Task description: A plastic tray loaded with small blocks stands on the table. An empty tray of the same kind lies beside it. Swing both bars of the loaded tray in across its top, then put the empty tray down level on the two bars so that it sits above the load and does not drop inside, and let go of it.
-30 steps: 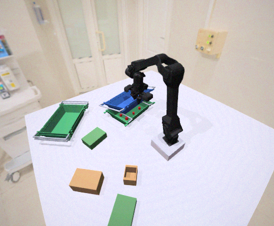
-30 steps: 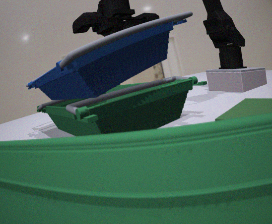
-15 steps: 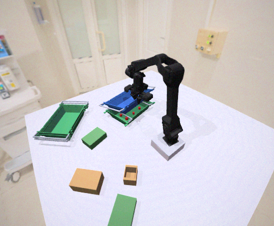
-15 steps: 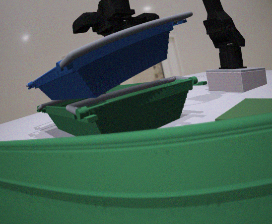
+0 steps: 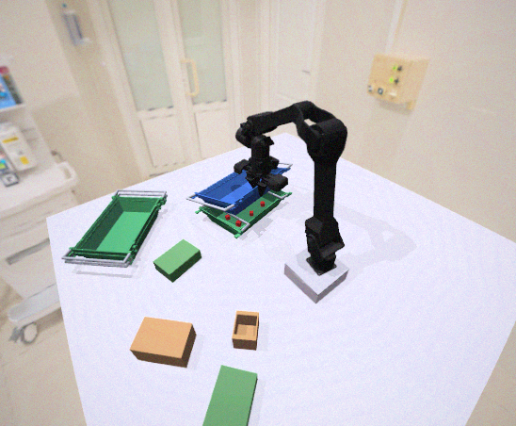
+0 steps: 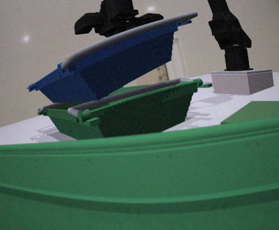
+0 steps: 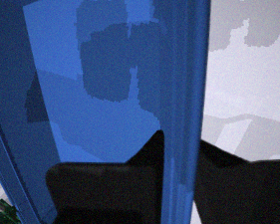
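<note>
The empty blue tray hangs tilted over the loaded tray, its robot-side long edge raised and its far long edge low. My gripper is shut on the raised long wall; the fingertips are hidden in the exterior view. The loaded green tray stands below, with red blocks inside. Its near bar is swung in across the top; the other bar also appears in. The blue tray's low bottom edge is close to bar height; whether it touches is unclear.
Another green tray stands at the left with its bars outward. A green block, an orange block, a small open orange box and a green slab stand toward the front of the top view.
</note>
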Available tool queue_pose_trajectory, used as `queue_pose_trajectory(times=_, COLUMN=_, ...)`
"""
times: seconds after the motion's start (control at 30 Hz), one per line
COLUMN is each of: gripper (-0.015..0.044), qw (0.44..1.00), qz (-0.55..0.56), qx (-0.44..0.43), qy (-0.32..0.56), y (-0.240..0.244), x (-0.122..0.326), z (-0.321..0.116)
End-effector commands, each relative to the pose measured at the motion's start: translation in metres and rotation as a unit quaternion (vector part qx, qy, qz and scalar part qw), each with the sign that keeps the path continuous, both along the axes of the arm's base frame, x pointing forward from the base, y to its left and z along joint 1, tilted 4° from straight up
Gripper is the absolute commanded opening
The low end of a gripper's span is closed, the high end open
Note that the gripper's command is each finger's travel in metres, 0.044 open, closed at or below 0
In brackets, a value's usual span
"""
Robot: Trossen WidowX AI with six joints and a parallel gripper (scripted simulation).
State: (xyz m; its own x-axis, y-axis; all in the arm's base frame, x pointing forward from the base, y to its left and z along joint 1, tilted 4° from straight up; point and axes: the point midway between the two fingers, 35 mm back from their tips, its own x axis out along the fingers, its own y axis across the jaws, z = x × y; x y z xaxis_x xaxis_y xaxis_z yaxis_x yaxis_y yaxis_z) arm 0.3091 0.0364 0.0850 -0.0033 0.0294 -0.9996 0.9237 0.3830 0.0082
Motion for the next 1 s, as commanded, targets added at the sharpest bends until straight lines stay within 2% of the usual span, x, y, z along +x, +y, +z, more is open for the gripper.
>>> queue_pose_trajectory(times=0.0, gripper=0.0, qw=1.0, qz=0.002, qx=-0.004, qy=0.012, y=-0.001, x=-0.005, z=-0.006)
queue_pose_trajectory(times=0.97, gripper=0.0, qw=1.0, qz=0.002, qx=-0.004, qy=0.012, y=-0.002, x=-0.008, z=-0.015)
